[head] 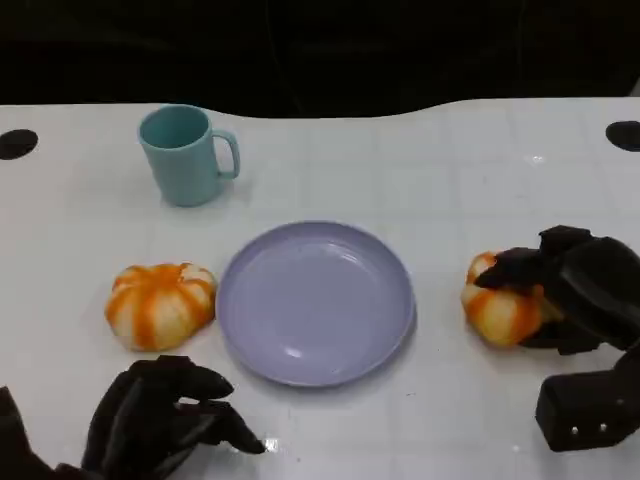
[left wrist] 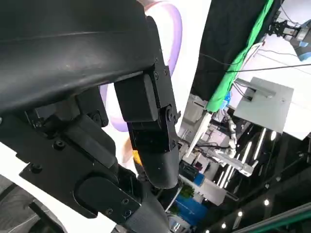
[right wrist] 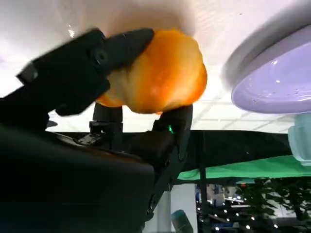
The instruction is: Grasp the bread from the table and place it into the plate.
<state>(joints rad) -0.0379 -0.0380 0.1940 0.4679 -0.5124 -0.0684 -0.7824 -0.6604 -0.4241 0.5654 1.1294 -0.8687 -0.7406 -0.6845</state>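
Note:
Two orange-and-white bread rolls lie on the white table. One bread roll (head: 160, 304) sits left of the lilac plate (head: 316, 302). The other bread roll (head: 503, 308) lies right of the plate, and my right hand (head: 575, 285) wraps its fingers over it; in the right wrist view the fingers (right wrist: 82, 68) clamp this roll (right wrist: 160, 77) from both sides, with the plate's rim (right wrist: 272, 82) just beyond. My left hand (head: 165, 415) hovers at the table's near edge, below the left roll, fingers curled in and holding nothing. The plate holds nothing.
A teal mug (head: 187, 154) stands at the back left, behind the plate. Two dark round holes (head: 17, 143) mark the table's far corners. The far table edge meets a dark background.

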